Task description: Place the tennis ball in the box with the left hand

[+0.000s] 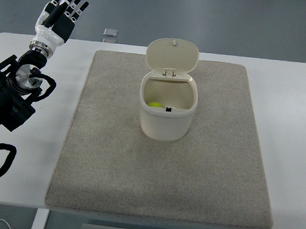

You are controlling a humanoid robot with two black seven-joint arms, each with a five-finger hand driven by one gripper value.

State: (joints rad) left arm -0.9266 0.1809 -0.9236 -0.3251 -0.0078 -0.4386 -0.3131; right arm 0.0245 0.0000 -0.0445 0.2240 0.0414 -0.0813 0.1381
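Observation:
A cream box with its hinged lid standing open sits on the grey mat near the table's middle. A yellow-green tennis ball lies inside the box, partly hidden by the front wall. My left hand is raised at the far left, beyond the table's back edge, well away from the box. Its fingers are spread and hold nothing. The right arm does not show.
The mat covers most of the white table. A small grey flat object lies just beyond the table's far edge. My left arm with black cables lies over the table's left side.

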